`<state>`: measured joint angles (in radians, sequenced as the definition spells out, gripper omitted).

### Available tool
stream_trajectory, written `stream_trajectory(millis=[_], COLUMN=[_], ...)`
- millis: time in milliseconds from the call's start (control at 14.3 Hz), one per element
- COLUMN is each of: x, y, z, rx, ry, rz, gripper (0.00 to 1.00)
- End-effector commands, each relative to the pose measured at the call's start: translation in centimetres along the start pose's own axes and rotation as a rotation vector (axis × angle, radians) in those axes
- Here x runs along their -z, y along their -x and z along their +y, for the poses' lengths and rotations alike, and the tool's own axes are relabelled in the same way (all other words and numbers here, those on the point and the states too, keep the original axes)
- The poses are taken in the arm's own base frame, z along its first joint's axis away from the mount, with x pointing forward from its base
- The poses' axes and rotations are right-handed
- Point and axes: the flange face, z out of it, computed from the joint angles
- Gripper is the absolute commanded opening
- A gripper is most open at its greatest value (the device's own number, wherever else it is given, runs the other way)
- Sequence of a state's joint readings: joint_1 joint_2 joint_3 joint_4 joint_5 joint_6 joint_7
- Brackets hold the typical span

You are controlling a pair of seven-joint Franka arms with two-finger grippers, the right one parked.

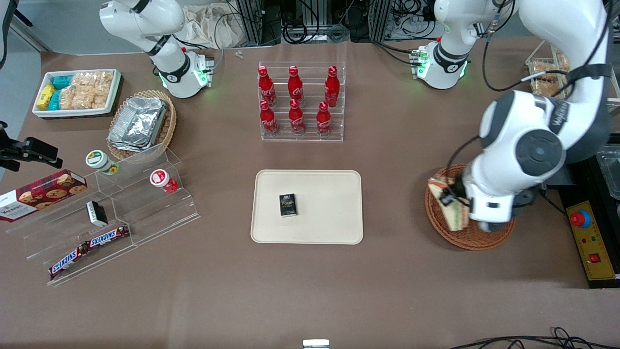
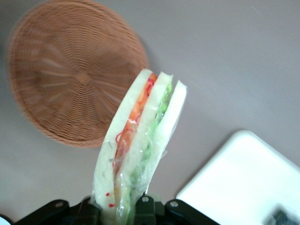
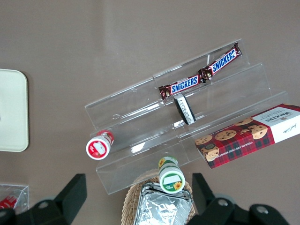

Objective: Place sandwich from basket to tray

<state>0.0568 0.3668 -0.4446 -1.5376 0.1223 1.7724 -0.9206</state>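
My left gripper (image 1: pixel 450 198) is shut on the sandwich (image 1: pixel 455 218), a plastic-wrapped wedge with red, orange and green layers. It holds it just above the round reddish-brown basket (image 1: pixel 484 237). In the left wrist view the gripper (image 2: pixel 119 211) clamps the sandwich (image 2: pixel 140 140) at its wide end, one finger (image 2: pixel 143 208) on each bread face. The basket (image 2: pixel 70 70) lies below with nothing in it. The cream tray (image 1: pixel 315 228) lies mid-table, toward the parked arm from the basket, and its corner (image 2: pixel 243 178) shows in the wrist view.
A small black box (image 1: pixel 288 204) lies on the tray. A clear rack of red bottles (image 1: pixel 300 104) stands farther from the front camera than the tray. Clear stepped shelves with snacks (image 1: pixel 111 213) stand toward the parked arm's end. A control box (image 1: pixel 591 242) sits beside the basket.
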Motion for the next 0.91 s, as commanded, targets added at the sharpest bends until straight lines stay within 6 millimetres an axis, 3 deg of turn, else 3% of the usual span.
stream_trajectory(millis=[0, 209, 349, 558, 767, 837], x=[-2.3, -7.5, -11.9, -16.9, -18.7, -19.4], y=[2.4, 6.9, 8.2, 9.8, 9.9, 10.0], z=[6.2, 12.7, 15.4, 17.2, 17.2, 17.3], rx=[-0.183, -0.29, -0.309, -0.307, -0.302, -0.281], ry=[0.038, 0.048, 0.071, 0.01, -0.009, -0.014], rz=[-0.064, -0.109, -0.103, -0.054, -0.058, -0.064], gripper=[0.0, 0.0, 0.0, 0.0, 0.09, 0.17])
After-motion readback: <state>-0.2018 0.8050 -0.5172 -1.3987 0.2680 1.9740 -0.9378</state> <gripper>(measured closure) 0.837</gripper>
